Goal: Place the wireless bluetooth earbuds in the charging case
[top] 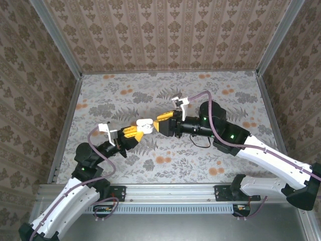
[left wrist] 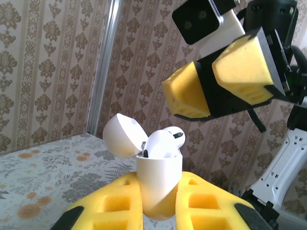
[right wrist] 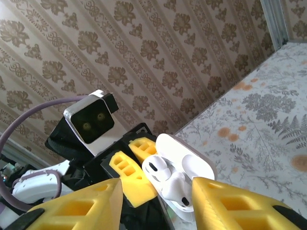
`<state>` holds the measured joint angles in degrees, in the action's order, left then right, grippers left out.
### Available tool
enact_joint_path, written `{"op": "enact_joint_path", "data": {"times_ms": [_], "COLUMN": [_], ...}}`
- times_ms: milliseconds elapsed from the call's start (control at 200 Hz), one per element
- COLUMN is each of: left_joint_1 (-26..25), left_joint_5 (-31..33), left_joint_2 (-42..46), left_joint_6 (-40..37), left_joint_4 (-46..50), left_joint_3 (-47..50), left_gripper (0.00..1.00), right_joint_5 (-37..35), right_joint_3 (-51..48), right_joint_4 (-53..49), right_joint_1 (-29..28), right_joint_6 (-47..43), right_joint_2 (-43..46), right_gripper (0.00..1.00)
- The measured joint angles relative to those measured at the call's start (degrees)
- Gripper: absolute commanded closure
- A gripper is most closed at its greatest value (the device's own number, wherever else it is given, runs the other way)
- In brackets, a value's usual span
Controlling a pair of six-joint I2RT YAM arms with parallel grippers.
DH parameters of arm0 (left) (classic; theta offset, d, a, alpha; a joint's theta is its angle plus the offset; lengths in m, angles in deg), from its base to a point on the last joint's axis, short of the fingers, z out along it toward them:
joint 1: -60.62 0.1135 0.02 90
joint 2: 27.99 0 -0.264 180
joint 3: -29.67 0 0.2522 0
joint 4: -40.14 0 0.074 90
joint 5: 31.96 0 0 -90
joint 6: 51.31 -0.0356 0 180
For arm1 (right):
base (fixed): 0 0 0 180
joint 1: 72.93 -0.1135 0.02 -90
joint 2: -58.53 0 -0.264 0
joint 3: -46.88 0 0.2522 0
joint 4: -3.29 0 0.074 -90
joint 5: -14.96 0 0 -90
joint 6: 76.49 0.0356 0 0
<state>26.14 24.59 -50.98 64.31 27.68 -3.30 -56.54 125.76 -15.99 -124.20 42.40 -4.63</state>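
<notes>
- Top view: the charging case (top: 145, 123), a smooth white pebble, is up off the flowery table (top: 210, 95), pinched in the blocky yellow fingers of the left gripper (top: 136, 129). The right gripper (top: 160, 123) noses in just beside the case from the opposite side. There's loads of open tabletop all round the case, and the metal edge rails are well apart from it.
- Left wrist: the case (left wrist: 158, 187) is clamped between two yellow fingers (left wrist: 115, 206) with hollow pockets. Its domed lid (left wrist: 122, 136) is flipped back to the case's left. Two glossy rounded earbuds (left wrist: 160, 143) sit in the case's mouth, tops poking out. The right gripper (left wrist: 211, 82) hangs above the case and to its right. Its jaws are slightly parted with nothing in them, and it isn't touching the case.
- Right wrist: its own chunky fingers (right wrist: 81, 206) are spread, with the case (right wrist: 192, 167) just past the tips. Each earbud (right wrist: 160, 172) shows a dark spot. The left gripper (right wrist: 136, 163) hugs the case from behind.
</notes>
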Motion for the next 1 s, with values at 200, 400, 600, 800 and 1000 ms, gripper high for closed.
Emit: {"op": "enact_joint_path", "data": {"times_ms": [200,400,600,800,1000], "left_joint_1": [-0.3,-0.4,-0.5,-0.5,-0.6], "left_joint_5": [-1.3,-1.5,-1.6,-1.9,-2.5], "left_joint_2": [0.2,0.2,0.2,0.1,-0.4], "left_joint_6": [-2.8,-4.1,-4.9,-5.7,-6.3], "left_joint_4": [0.1,0.5,0.9,0.9,1.0], "left_joint_3": [0.1,0.1,0.1,0.1,0.1], "left_gripper": [1.00,1.00,1.00,1.00,1.00], "right_joint_5": [0.2,1.2,2.4,3.0,3.0], "right_joint_3": [7.6,10.1,10.2,11.3,12.0], "right_joint_4": [-12.8,-19.5,-21.1,-21.5,-21.9], "right_joint_1": [0.0,-0.1,-0.4,-1.2,-1.5], "right_joint_6": [-6.1,-9.7,-11.0,-11.0,-11.0], "right_joint_2": [-3.1,-5.2,-6.6,-8.2,-9.6], "right_gripper": [0.58,0.54,0.54,0.52,0.60]}}
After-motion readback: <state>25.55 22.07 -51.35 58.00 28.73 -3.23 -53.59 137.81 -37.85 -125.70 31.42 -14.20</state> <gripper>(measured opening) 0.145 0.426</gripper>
